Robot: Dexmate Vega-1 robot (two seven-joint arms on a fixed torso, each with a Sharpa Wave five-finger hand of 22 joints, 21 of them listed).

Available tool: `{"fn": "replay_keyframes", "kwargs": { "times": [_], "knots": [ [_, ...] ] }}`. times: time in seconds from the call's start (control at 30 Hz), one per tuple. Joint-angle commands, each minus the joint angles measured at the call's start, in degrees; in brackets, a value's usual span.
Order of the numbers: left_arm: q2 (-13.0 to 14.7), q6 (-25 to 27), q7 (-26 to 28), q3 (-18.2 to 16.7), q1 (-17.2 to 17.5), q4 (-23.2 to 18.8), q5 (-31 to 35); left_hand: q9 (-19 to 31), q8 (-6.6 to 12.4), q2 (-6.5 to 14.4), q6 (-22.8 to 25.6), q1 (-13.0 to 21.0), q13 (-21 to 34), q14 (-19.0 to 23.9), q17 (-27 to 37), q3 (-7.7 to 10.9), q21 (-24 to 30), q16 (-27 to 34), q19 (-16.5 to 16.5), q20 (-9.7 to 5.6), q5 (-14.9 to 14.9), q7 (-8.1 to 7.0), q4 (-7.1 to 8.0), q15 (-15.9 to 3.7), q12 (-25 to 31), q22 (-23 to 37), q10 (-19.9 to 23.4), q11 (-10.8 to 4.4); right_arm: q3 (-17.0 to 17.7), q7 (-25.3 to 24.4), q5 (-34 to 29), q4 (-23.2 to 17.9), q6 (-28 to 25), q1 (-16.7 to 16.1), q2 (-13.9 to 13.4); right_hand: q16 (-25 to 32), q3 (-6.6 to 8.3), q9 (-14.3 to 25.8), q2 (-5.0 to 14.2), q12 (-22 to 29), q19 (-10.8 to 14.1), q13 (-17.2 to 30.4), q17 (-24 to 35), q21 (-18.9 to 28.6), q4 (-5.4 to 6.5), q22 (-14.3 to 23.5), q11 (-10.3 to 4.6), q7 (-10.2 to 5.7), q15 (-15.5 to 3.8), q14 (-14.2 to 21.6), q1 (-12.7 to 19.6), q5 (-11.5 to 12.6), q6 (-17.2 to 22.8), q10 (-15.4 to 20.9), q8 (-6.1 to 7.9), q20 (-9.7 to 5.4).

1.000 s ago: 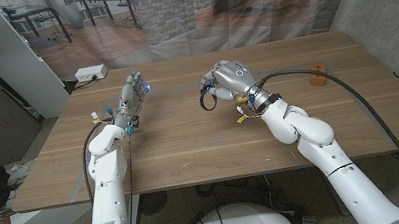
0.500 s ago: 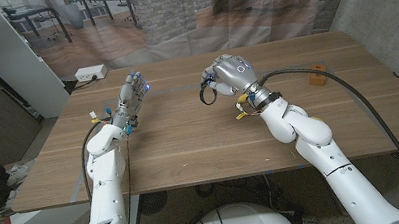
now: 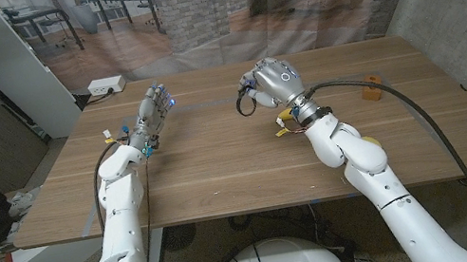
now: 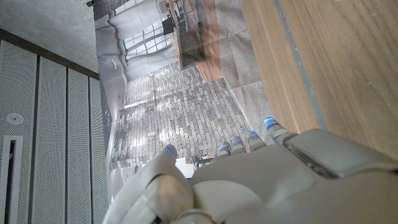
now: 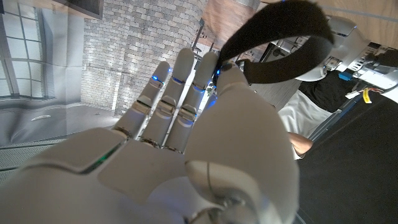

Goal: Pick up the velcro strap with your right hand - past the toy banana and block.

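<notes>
A black velcro strap [image 3: 246, 102] hangs as a loop from my right hand [image 3: 273, 81], which holds it above the table's far middle. In the right wrist view the strap [image 5: 280, 50] curls out from between the fingertips of that hand [image 5: 186, 143]. A small orange block [image 3: 370, 87] lies on the table [image 3: 221, 167] to the right of the hand. A bit of yellow [image 3: 371, 139] shows beside my right forearm; I cannot tell what it is. My left hand [image 3: 155, 106] stands at the far left with fingers straight and holds nothing, as the left wrist view [image 4: 261, 180] also shows.
A white power strip [image 3: 105, 86] lies on the table's far left corner. The cable of the right arm [image 3: 426, 131] trails over the right side of the table. Bare wood [image 4: 336, 62] stretches ahead of the left hand.
My right hand has risen a little and drifted right and farther away, with the strap hanging from it. The left hand has stayed put.
</notes>
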Motion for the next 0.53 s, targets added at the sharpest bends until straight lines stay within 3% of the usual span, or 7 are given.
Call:
{"fn": "replay_keyframes", "kwargs": {
  "times": [0.03,0.53],
  "knots": [
    [1.1,-0.3,-2.2,-0.6,-1.3,2.7,0.3,0.1,0.19,0.1,-7.2,0.5,0.3,-12.8,0.2,-0.36,-0.2,0.2,-5.3,-0.12,0.3,0.19,-0.02,0.11,0.2,0.3,-10.5,0.16,-1.0,-1.3,-1.9,0.5,-3.4,0.0,0.7,-0.2,0.05,0.1,0.91,0.1,-0.2,-0.1,0.4,0.5,0.28,-0.1,-0.4,0.58,-5.51,0.6,0.2,-0.1,1.5,0.5,4.42,0.11],
    [1.7,-1.7,-4.5,-1.0,-5.0,9.7,1.5,0.1,0.17,0.2,-7.2,0.6,0.3,-12.9,0.2,-0.48,-0.4,0.2,-5.3,-0.14,0.3,0.29,0.0,0.12,0.1,0.3,-10.7,-0.09,-1.9,-0.8,-2.5,0.5,-6.2,-0.5,1.5,-0.8,0.04,-0.2,0.97,0.0,-0.4,0.0,0.8,0.8,0.25,-0.2,-0.35,0.57,-5.52,0.8,0.3,-0.2,1.5,0.4,4.66,0.15]
  ]
}}
